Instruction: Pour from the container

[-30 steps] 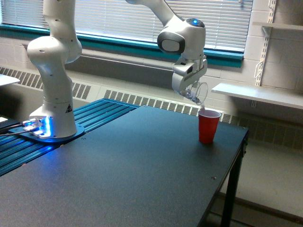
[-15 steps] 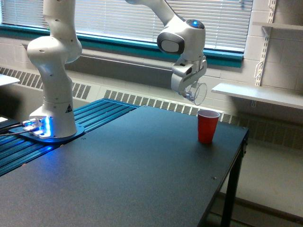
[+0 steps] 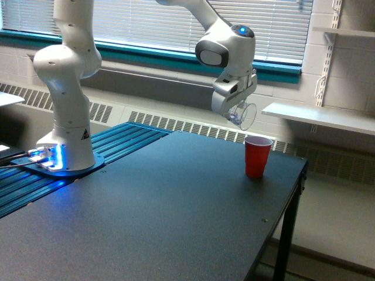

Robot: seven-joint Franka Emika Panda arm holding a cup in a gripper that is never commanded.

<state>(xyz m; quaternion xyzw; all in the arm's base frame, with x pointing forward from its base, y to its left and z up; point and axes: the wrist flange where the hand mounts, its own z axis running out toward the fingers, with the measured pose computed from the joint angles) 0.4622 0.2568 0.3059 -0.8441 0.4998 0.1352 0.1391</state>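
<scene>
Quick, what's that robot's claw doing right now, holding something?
Gripper: closed on the tilted clear plastic cup, held above the red cup.

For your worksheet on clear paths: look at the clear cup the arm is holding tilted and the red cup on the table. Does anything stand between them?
Nothing visible does. The clear cup, held in the gripper, hangs tilted above the red cup and slightly toward the exterior view's left, with only open air between them.
</scene>
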